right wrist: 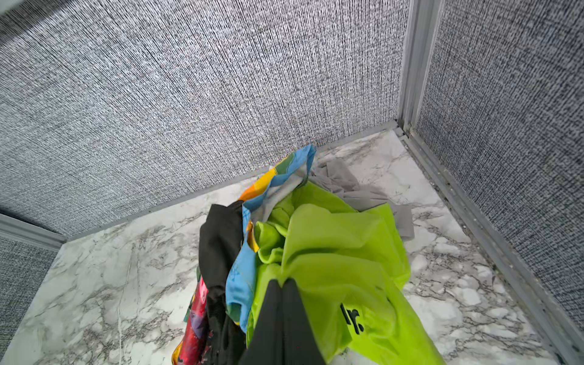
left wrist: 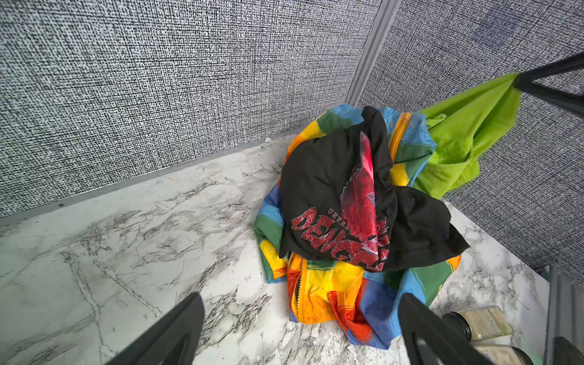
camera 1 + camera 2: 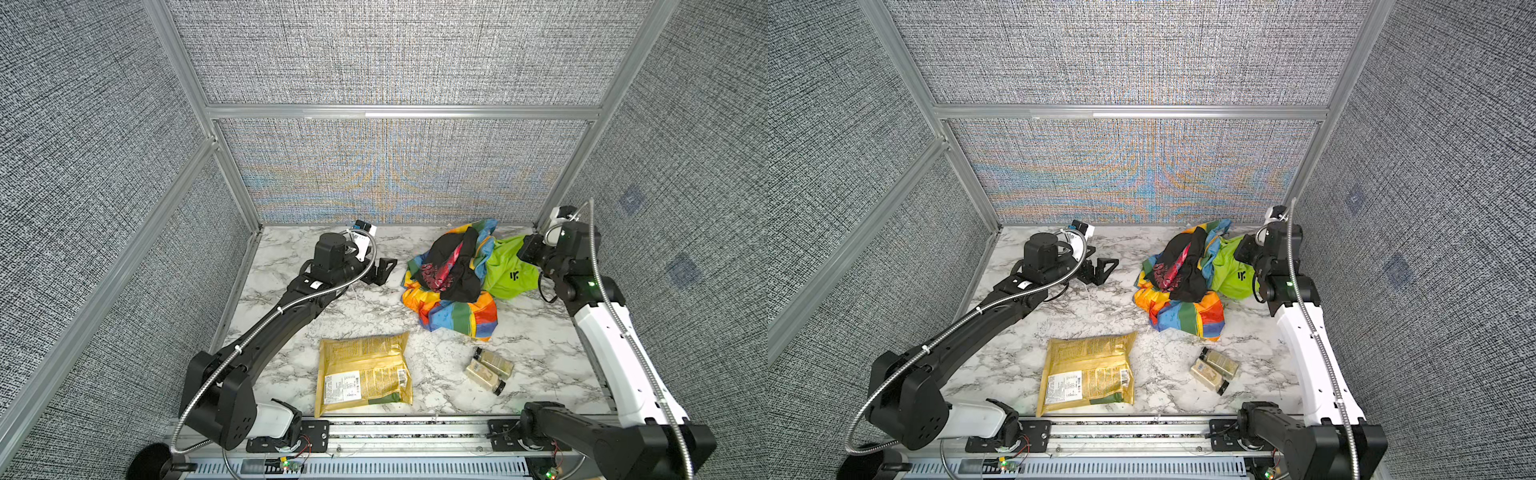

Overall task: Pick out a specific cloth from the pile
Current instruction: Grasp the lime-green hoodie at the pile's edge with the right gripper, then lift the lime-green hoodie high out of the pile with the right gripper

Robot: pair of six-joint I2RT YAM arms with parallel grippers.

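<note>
Black and idle on my left, the left gripper (image 3: 384, 270) has its jaws spread wide with nothing between them, over bare marble tabletop (image 3: 365, 309) well apart from the heap. Moving right I reach the pile (image 3: 451, 276): a rainbow colour-block cloth (image 3: 461, 318) underneath and a black cloth with red print (image 2: 335, 202) draped over it. Rightmost lies the bright lime-green shiny cloth (image 3: 505, 270) with its small black logo, at the pile's right flank. My right gripper (image 1: 282, 286) is pinched tight on a fold of that green cloth, which stretches taut from the fingertips back down into the heap. I judge the right arm far nearer; drawing rightward and upward, away from the pile along that stretched line, should free it.
</note>
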